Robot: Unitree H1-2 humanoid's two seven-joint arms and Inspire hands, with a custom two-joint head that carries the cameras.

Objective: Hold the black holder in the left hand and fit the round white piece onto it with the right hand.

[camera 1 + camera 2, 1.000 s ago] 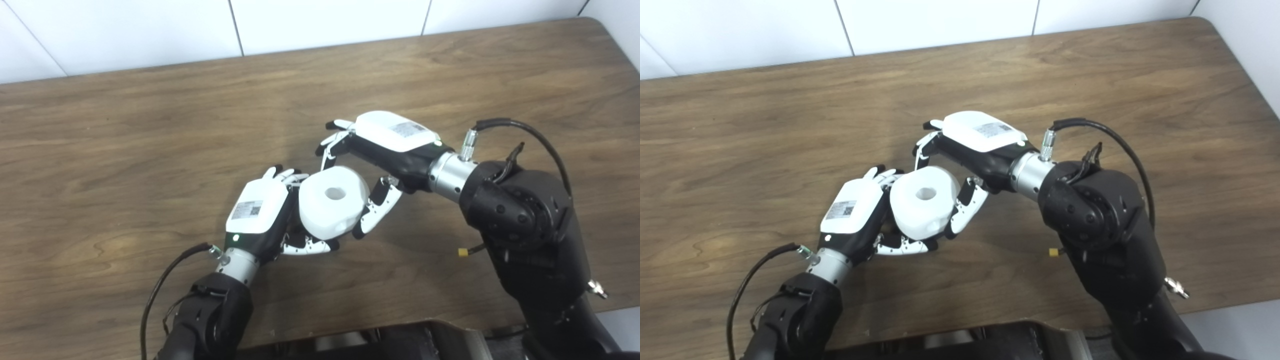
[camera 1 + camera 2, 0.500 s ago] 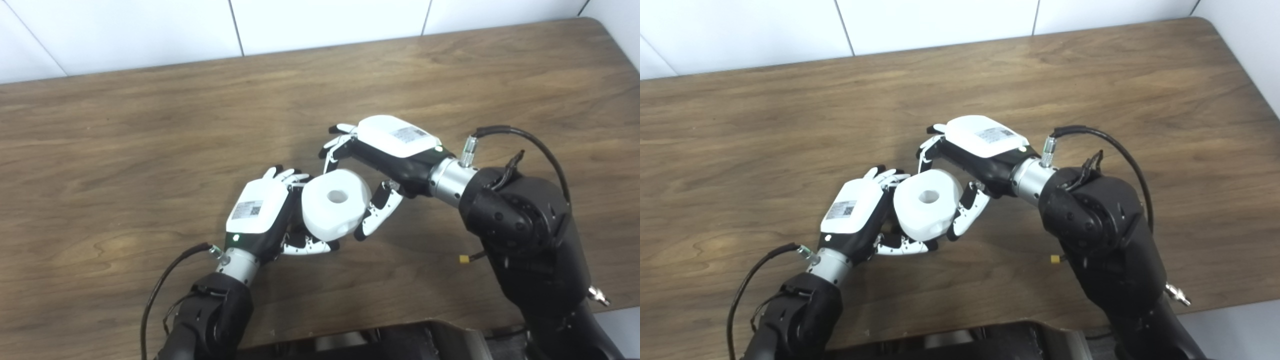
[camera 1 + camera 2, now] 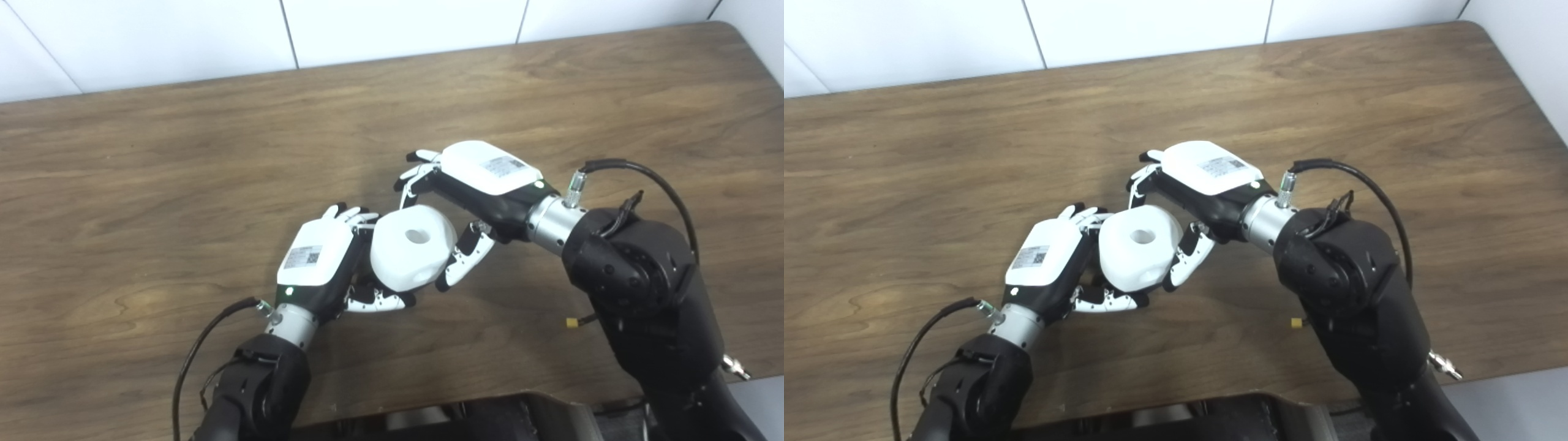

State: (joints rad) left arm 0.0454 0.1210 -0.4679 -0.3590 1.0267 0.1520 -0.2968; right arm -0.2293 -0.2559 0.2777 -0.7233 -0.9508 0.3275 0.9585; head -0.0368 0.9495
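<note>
**Two hands meeting at one white piece**

Two arms are coming in from the bottom edge over the wooden counter (image 3: 184, 153), which is filling most of both views, with a white tiled wall (image 3: 398, 24) running behind its far edge. The right arm is the bulkier one in view, black, with a cable looping over its wrist.

The right hand (image 3: 474, 190) is reaching from the right toward the centre, its white back facing up. Its fingers are spread, not clenched: the upper fingers (image 3: 416, 177) are arching above the far side of the round white piece (image 3: 411, 248), and the thumb (image 3: 465, 260) is lying along the piece's right side. Whether it is really gripping the piece or only touching it, I cannot tell.

The left hand (image 3: 318, 263) is sitting just left of the white piece, with its fingers curled under and around the piece's left side. It seems to be closing on something beneath the piece, but the black holder is hidden there, so I cannot tell exactly what it is grasping.

The white piece is lying between the two hands, slightly tilted, with its round hole (image 3: 418, 234) facing up.
</note>
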